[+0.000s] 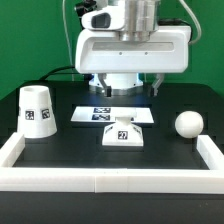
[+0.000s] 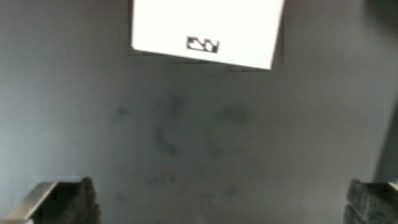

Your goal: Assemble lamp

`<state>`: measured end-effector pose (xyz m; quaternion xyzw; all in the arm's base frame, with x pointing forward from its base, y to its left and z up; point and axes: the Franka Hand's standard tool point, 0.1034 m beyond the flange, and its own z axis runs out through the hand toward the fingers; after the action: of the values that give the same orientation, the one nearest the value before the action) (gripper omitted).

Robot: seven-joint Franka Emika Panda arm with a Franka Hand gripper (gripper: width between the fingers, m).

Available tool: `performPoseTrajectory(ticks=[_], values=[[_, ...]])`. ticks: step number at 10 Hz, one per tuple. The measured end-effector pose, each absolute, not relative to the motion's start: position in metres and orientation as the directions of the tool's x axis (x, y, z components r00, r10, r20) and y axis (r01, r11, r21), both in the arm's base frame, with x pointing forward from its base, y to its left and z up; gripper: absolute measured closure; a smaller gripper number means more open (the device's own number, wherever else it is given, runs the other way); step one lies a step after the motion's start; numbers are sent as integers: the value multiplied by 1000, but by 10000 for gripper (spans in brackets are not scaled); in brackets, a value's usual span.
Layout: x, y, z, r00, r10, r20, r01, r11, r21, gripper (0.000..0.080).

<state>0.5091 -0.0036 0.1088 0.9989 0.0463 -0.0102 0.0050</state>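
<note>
Green backdrop, black bench with white rim | shade upright at the exterior view's left | base mid-bench, just in front of marker board | bulb at the exterior view's right, apart from both | claw hangs above bench, fingers spread wide, empty.

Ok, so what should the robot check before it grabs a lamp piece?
1. Gripper open with nothing between its fingers: ok.
2. Base sitting flat on the table: ok.
3. Bulb lying by itself at the exterior view's right, nothing touching it: ok.
4. Shade standing upright at the exterior view's left: ok.
5. Gripper lined up right over one piece: no.
</note>
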Motion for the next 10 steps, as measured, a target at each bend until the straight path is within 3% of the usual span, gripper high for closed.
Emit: performPoseTrajectory(ticks=[3,7,10], values=[[491,-14,100,998,55,-42,55,-998,-1,100],[489,-12,99,998,38,-45,38,-999,-4,100],[471,-8,83,994,-72,-84,-74,-997,-21,100]])
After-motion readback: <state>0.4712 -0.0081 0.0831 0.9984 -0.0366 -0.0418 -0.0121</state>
